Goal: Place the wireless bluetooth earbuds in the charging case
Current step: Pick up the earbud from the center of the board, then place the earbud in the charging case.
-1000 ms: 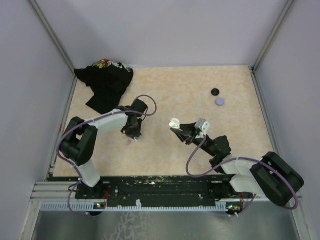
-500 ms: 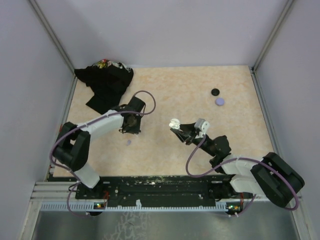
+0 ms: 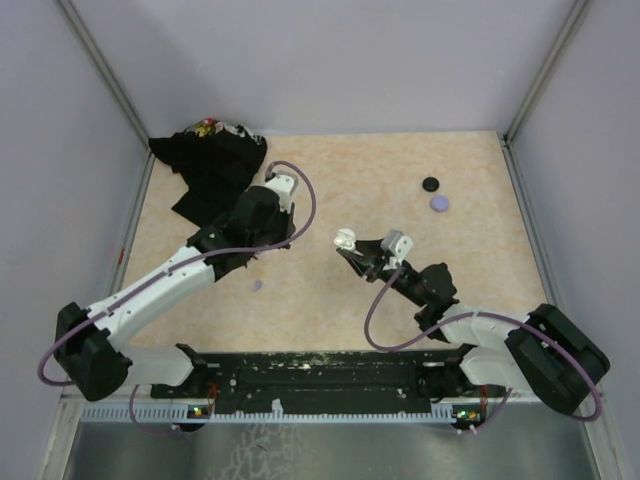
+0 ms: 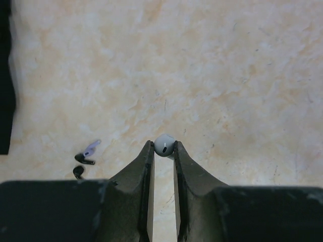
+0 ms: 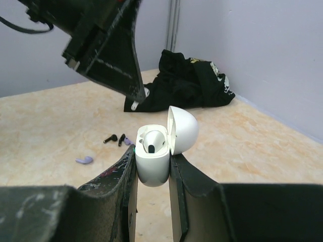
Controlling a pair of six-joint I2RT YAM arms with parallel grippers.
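Wireless bluetooth earbuds (image 4: 164, 145): tiny bud-shaped pieces, in four spots. White earbud (image 4: 164, 145) pinched at the very tips of the left gripper (image 4: 164, 149), jaws nearly together, round white head poking out past the fingertips, off the table (image 4: 227, 65). Another white bud (image 5: 151, 142) seated inside the charging case (image 5: 153, 164), dark tip showing. Charging case white, rounded and upright, hinged lid (image 5: 182, 129) swung open to the right in the right wrist view. Lower body of the case clamped between the two fingers of the right gripper (image 5: 153, 156), held in the air near the middle of the table. Left gripper close by, hanging above and behind the case in that same view, tip pointing down toward it, not touching.

On the beige marbled table, a lavender earbud (image 4: 91, 148) and two dark earbuds (image 4: 84, 161) lying close together, down and left of the left gripper's fingers in the left wrist view. A second lavender piece (image 5: 84, 160) lying alone, a little apart from that cluster.

Far back left corner: crumpled black cloth (image 3: 210, 165) with a patch of coloured print. Toward the far right side, well apart from both grippers: small black disc (image 3: 431, 184) and lavender disc (image 3: 440, 203), just beside each other. Pale lilac walls (image 3: 330, 60) around the table.
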